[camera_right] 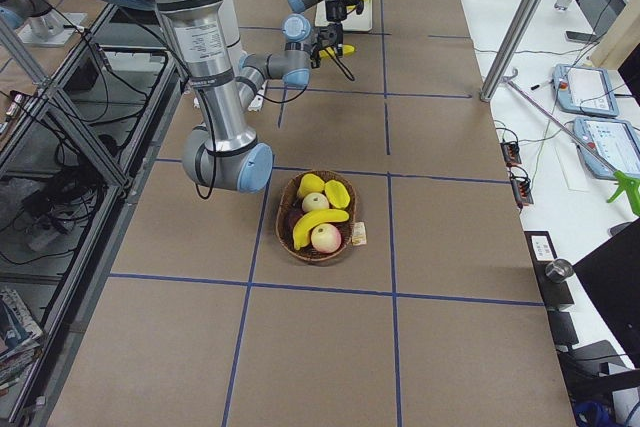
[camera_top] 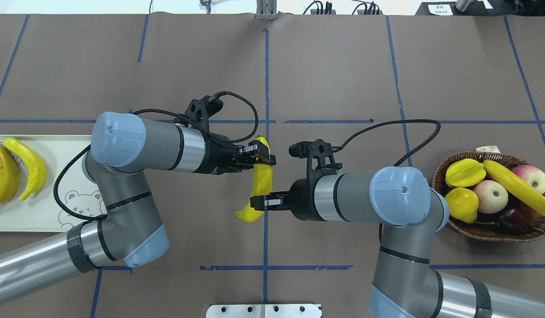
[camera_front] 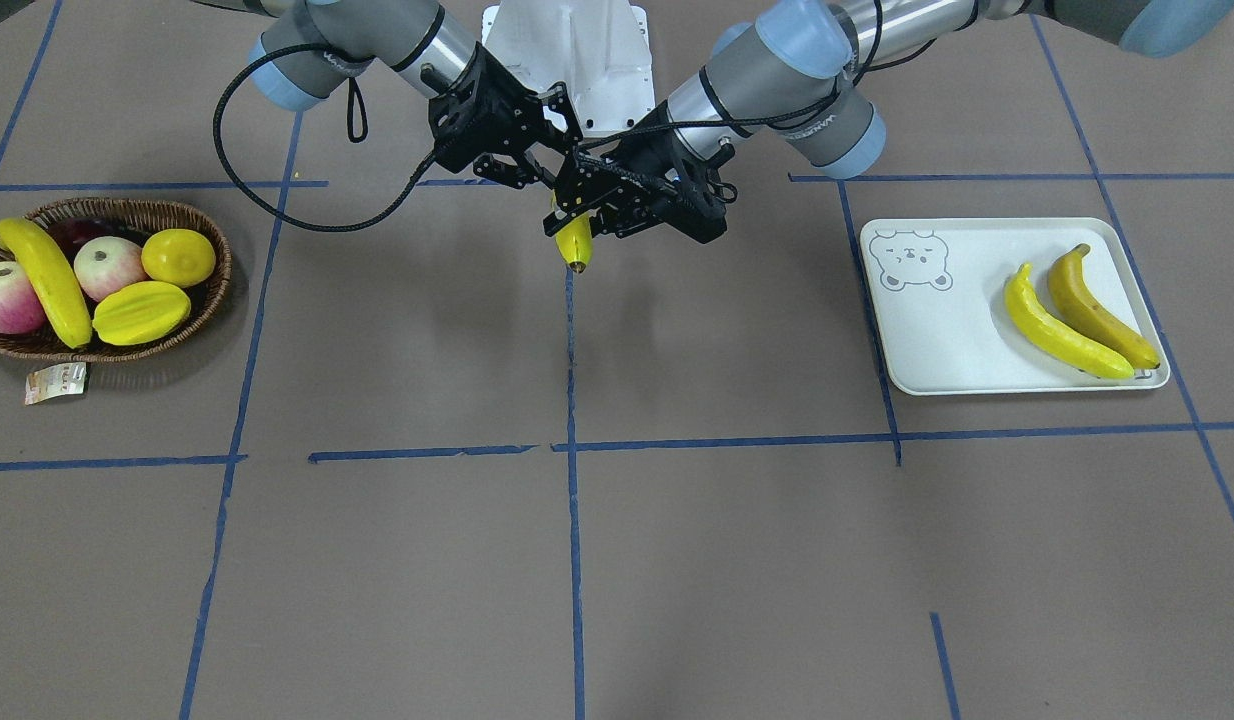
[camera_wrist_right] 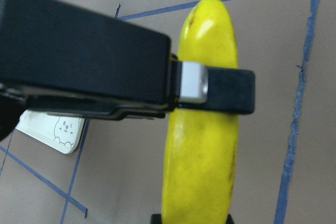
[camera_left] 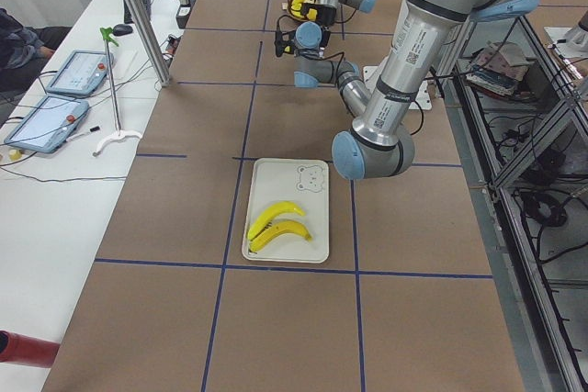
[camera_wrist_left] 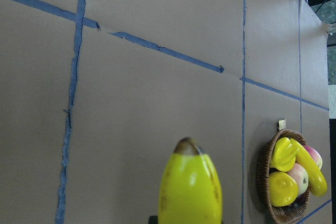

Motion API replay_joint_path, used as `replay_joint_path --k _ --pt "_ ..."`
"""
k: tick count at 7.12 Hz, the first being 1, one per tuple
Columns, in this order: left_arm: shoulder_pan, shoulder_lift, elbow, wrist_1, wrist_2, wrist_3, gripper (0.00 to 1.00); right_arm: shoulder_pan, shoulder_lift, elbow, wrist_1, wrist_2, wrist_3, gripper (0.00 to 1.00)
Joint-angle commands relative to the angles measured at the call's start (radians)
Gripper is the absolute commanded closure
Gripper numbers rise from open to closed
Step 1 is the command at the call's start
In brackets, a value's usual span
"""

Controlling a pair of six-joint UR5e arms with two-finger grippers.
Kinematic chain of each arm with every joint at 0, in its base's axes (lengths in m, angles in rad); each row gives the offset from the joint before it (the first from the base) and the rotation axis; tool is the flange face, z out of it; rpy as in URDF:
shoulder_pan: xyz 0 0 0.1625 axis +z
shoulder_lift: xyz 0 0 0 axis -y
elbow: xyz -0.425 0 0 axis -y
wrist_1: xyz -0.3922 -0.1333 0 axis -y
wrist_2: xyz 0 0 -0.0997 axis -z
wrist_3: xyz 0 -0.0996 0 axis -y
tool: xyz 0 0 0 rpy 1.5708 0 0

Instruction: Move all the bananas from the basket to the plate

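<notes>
- Midway between basket and plate, above the table's centre line, the held banana [camera_top: 261,181] hangs in the air. It is smooth, glossy and bright yellow, gently curved, with a brownish tip at its far end.
- My right claw [camera_top: 261,203] is clamped across the half nearer my base, with a black finger on either side of the skin.
- My left claw [camera_top: 263,155] pinches the far end. In the right wrist view one flat black finger with a silver block lies straight across the fruit.
- On my right end of the table sits the basket [camera_top: 489,232], an oval of dark-brown woven wicker.
- One long yellow banana [camera_top: 517,187] lies slantwise on top of the other fruit in it: a ridged starfruit [camera_top: 464,172], a round lemon [camera_top: 461,204] and two pink-and-cream apples [camera_top: 489,196].
- Under them is what looks like a dark purple fruit [camera_top: 513,216], mostly hidden.
- On my left end lies the plate [camera_top: 43,212], a pale rectangular tray with rounded corners, a raised rim and a grey bear face printed in one corner.
- Two bananas lie on the plate close side by side: a bright yellow one [camera_top: 29,165] and a darker yellow-brown one [camera_top: 3,172].
- The table [camera_top: 334,66] has a matte brown, paper-like cover, marked into large squares by blue tape [camera_top: 266,79] that is ragged in places.
- A small crumpled paper tag [camera_front: 55,383] lies just beside the basket.
- Beyond the table runs a white bench [camera_left: 55,162] with tablets [camera_left: 69,71] and cables, and slim metal posts [camera_left: 138,16] stand along its edge.
</notes>
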Motion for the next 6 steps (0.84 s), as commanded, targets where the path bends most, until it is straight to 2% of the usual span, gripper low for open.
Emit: replay_joint_path --k 1,2,3,4,6 --pt "0.0 0.0 -0.004 0.0 0.0 -0.003 0.85 0.0 0.002 0.001 0.0 0.0 0.001 0.89" --pt "-0.003 0.003 -0.009 0.0 -0.001 -0.003 0.97 0.0 0.008 0.001 -0.001 0.0 0.005 0.74" --pt "-0.003 0.005 -0.01 0.0 -0.002 -0.003 1.0 0.0 0.011 0.001 -0.001 -0.002 0.02 0.05" --pt "-0.005 0.008 -0.014 0.0 -0.002 -0.001 1.0 0.001 0.017 0.001 -0.003 -0.002 0.047 0.01" --pt "-0.009 0.014 -0.014 0.005 -0.003 0.006 1.0 0.005 0.015 0.001 -0.014 0.0 0.048 0.01"
